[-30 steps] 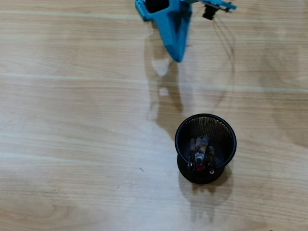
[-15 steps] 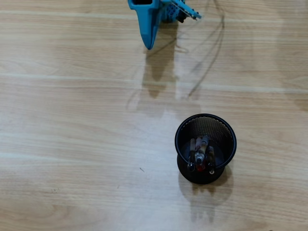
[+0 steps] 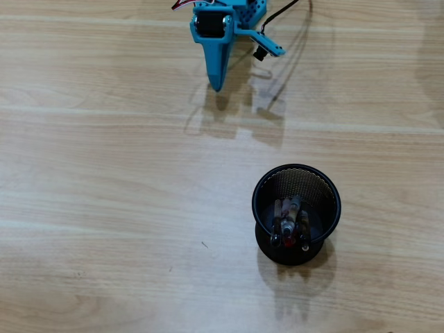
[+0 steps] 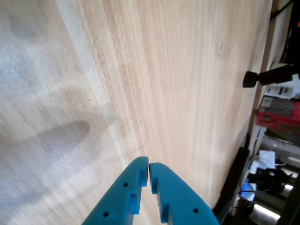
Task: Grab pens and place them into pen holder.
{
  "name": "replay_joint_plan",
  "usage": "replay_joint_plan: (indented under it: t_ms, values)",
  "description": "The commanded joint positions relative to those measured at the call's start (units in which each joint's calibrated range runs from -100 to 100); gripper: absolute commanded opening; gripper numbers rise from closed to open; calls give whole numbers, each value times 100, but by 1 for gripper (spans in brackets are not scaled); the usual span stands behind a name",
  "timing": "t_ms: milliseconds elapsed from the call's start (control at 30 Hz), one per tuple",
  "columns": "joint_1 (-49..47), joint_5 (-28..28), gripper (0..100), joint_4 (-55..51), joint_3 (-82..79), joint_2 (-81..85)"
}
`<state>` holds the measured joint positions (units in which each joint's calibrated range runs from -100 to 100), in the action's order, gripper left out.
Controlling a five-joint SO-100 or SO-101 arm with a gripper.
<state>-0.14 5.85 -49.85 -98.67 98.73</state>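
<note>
A round black mesh pen holder (image 3: 297, 208) is seen in the overhead view standing upright on a pale wooden table (image 3: 104, 208), in the lower right part of the picture. The pens (image 3: 291, 223) are gathered inside it, leaning together toward the near side of the cup; a red part and some dark and clear barrels can be made out among them, but they cannot be counted with certainty. No pen is seen lying on the table in either view.

The blue gripper (image 3: 216, 87) is found at the top edge of the overhead view, left of the cup and well apart from it, with its tapered tip pointed down the picture. Nothing is held by it. Dark cables (image 3: 288, 62) are seen trailing beside it to the right, and its shadow is cast on the wood just below it.

In the wrist view the gripper (image 4: 149, 166) enters from the bottom edge, and its two blue fingers (image 4: 126, 192) are pressed together with only a thin seam between the tips; they are closed on nothing. Only bare wood grain with a soft grey shadow is shown beneath them. Along the right edge of that view the table's rim and some blurred clutter beyond it are visible, too indistinct to be named.
</note>
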Motion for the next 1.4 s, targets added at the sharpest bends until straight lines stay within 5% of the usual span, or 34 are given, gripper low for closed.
replay_joint_plan:
  t_ms: [0,1367]
  values:
    - [92,-177,2,-58,-79,76]
    - [83,-313,2,-122,-79,76]
